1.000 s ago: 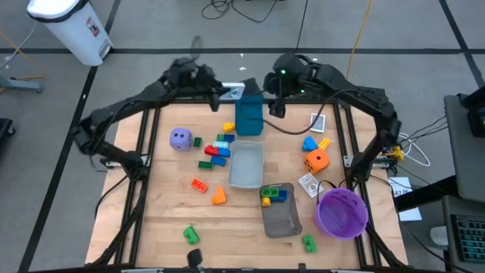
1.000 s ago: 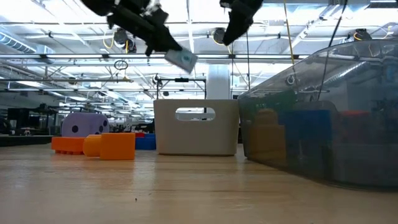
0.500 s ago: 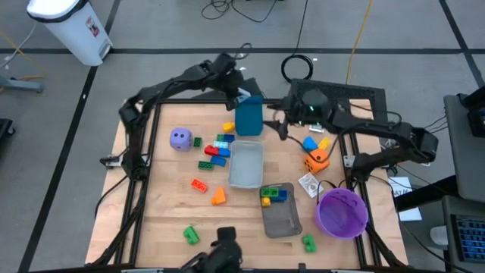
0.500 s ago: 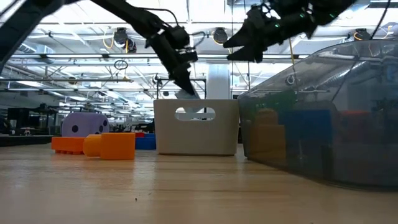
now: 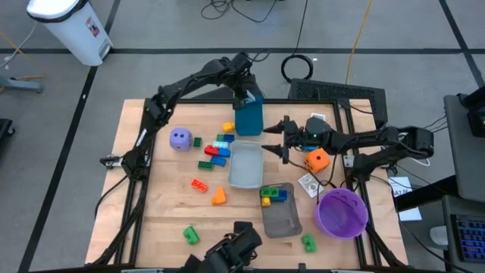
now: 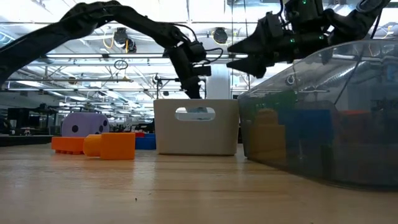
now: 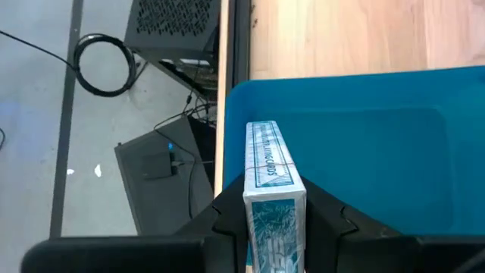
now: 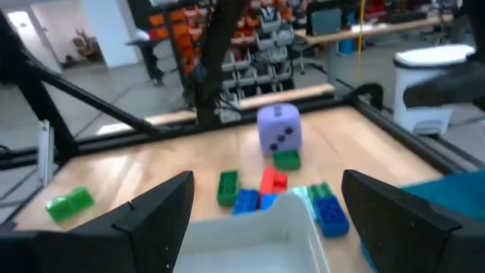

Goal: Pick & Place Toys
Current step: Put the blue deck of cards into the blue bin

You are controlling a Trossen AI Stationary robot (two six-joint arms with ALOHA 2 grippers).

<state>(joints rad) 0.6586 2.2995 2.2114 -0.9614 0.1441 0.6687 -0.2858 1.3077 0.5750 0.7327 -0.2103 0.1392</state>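
Overhead, left end effector (image 5: pixel 247 96) at blue bin (image 5: pixel 248 118) rim

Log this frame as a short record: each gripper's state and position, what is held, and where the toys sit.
left gripper: shut on a card box, over the blue bin
right gripper: open, empty, above the light grey tray
purple die: on the table, left of the bricks
orange die: on the table, by the right arm
dark grey tray: holds yellow, blue and green bricks
purple bowl: near right corner

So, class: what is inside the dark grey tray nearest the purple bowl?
Dark grey tray: a yellow brick, a green brick and a blue brick at one end. Anything beneath those bricks is hidden.
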